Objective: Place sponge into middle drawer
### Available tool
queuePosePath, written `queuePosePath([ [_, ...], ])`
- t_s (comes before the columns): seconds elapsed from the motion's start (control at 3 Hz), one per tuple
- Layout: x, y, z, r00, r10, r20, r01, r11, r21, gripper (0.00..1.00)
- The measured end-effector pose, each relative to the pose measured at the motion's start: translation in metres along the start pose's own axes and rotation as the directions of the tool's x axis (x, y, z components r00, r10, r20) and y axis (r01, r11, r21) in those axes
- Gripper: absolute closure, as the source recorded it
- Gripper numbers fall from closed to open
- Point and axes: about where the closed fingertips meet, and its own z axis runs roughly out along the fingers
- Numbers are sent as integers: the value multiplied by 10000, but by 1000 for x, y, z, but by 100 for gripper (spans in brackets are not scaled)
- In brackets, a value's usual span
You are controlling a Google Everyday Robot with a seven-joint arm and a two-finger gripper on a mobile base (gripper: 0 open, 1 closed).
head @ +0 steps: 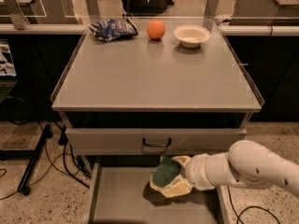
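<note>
The sponge point(164, 173), dark green face over pale yellow foam, is held between the cream fingers point(174, 190) of my gripper point(174, 176). The gripper is shut on it and reaches in from the right on a white arm point(252, 167). Sponge and gripper are low over the floor of the open middle drawer point(119, 199), near its back, just below the drawer front above. I cannot tell whether the sponge touches the floor.
A closed grey drawer front with a black loop handle point(156, 143) sits above the open drawer. On the cabinet top point(154, 73) at the back lie a blue-and-white snack bag point(112, 29), an orange point(156, 29) and a white bowl point(191, 35). Cables and a stand point(35, 157) are at the left.
</note>
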Motion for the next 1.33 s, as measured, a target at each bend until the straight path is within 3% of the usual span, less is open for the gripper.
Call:
queuePosePath([
  [0.33, 49, 5, 22, 9931, 1176, -34, -1176, 9931, 7, 100],
  [0.67, 53, 4, 25, 9924, 1233, -54, -1233, 9924, 41, 100],
  [1.0, 116, -12, 79, 9719, 2321, -392, -2290, 9709, 704, 100],
  [1.33, 185, -31, 140, 9237, 3720, -914, -3635, 9265, 969, 100],
])
